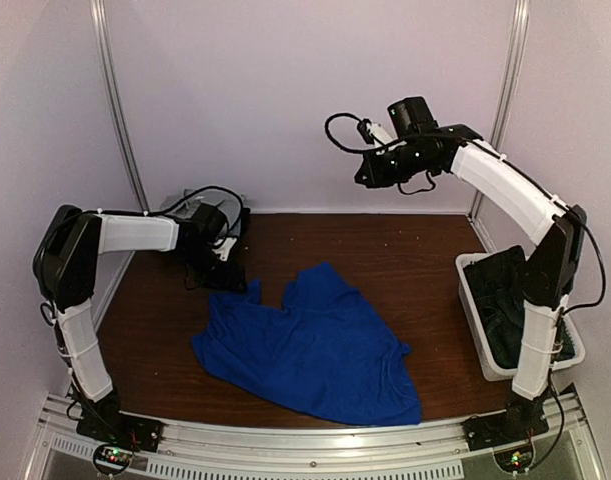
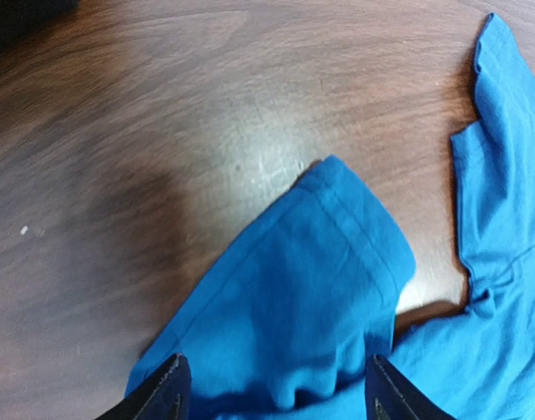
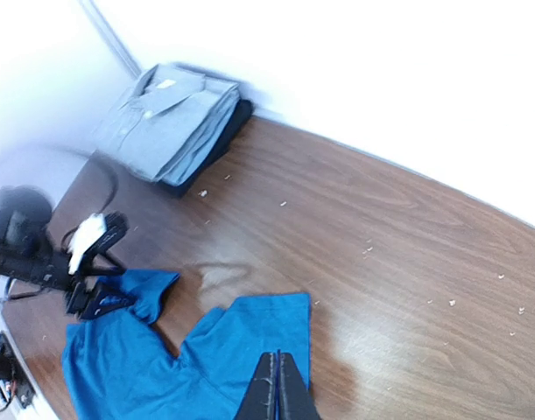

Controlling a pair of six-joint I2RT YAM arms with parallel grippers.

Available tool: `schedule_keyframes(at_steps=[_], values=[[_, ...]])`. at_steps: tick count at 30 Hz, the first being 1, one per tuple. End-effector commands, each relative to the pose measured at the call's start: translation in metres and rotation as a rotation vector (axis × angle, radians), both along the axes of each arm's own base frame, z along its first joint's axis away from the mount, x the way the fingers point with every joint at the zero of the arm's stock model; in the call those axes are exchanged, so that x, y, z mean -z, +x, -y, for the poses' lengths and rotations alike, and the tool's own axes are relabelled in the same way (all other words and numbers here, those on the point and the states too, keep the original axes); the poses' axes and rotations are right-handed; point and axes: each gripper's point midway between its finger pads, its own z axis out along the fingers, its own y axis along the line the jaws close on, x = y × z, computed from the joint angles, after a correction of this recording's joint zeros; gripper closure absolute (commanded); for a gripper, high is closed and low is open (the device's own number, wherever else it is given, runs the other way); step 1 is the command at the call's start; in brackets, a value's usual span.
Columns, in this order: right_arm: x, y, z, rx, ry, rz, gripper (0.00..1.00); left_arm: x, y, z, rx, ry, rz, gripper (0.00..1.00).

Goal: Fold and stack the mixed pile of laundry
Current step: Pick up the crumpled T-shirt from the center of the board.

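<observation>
A blue shirt is spread out in the middle of the brown wooden bench, soft and wrinkled, with its edges folded over in places. The left pincer is held low at the shirt's far left corner, and its two dark fingers are spread apart. One short sleeve is seen between them, lying flat on the wood, with neat stitched lines along its rounded hem. It cannot be told if the sleeve is touched. The right pincer is held high above the bench, well apart from the shirt, and its thin fingers are pressed together with nothing between them. A light grey shirt is folded in a tidy square at the far left corner, on top of a dark piece. A white bin with straight plastic walls is placed at the right edge of the bench, and a crumpled dark green-black cloth is lying inside it. Shiny patches and small pale specks are seen on the wood.
</observation>
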Motion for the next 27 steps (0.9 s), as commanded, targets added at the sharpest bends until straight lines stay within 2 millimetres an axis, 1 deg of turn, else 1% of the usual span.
schedule_keyframes(at_steps=[1, 2, 3, 6, 8, 10, 14, 17, 23, 25, 26, 27], values=[[0.084, -0.012, -0.013, -0.095, 0.024, -0.233, 0.77, -0.007, 0.021, 0.013, 0.023, -0.046, 0.046, 0.31], [0.097, -0.011, -0.016, -0.105, 0.02, -0.262, 0.63, -0.007, 0.022, 0.013, 0.022, -0.044, 0.041, 0.31], [0.107, -0.009, -0.017, -0.107, 0.007, -0.279, 0.56, -0.009, 0.022, 0.013, 0.022, -0.044, 0.041, 0.31], [0.134, -0.001, -0.025, -0.097, -0.037, -0.294, 0.42, -0.01, 0.022, 0.011, 0.009, -0.036, 0.042, 0.31], [0.147, 0.005, -0.032, -0.091, -0.081, -0.296, 0.37, -0.011, 0.02, 0.01, 0.0, -0.039, 0.037, 0.31], [0.17, 0.007, -0.035, -0.083, -0.156, -0.316, 0.35, -0.013, 0.019, 0.009, -0.011, -0.04, 0.037, 0.31], [0.218, 0.005, -0.041, -0.063, -0.305, -0.345, 0.33, -0.017, 0.017, 0.006, -0.019, -0.034, 0.043, 0.3], [0.24, 0.005, -0.042, -0.047, -0.383, -0.345, 0.32, -0.018, 0.016, 0.004, -0.02, -0.024, 0.042, 0.3], [0.274, 0.004, -0.048, -0.046, -0.477, -0.346, 0.31, -0.023, 0.018, 0.0, -0.026, -0.008, 0.058, 0.29], [0.292, -0.001, -0.047, -0.048, -0.536, -0.349, 0.32, -0.025, 0.02, -0.002, -0.033, -0.007, 0.064, 0.28], [0.305, -0.004, -0.044, -0.04, -0.584, -0.351, 0.32, -0.027, 0.021, -0.003, -0.037, -0.007, 0.068, 0.28], [0.311, -0.008, -0.044, -0.039, -0.608, -0.357, 0.33, -0.029, 0.023, -0.004, -0.04, -0.008, 0.072, 0.28]])
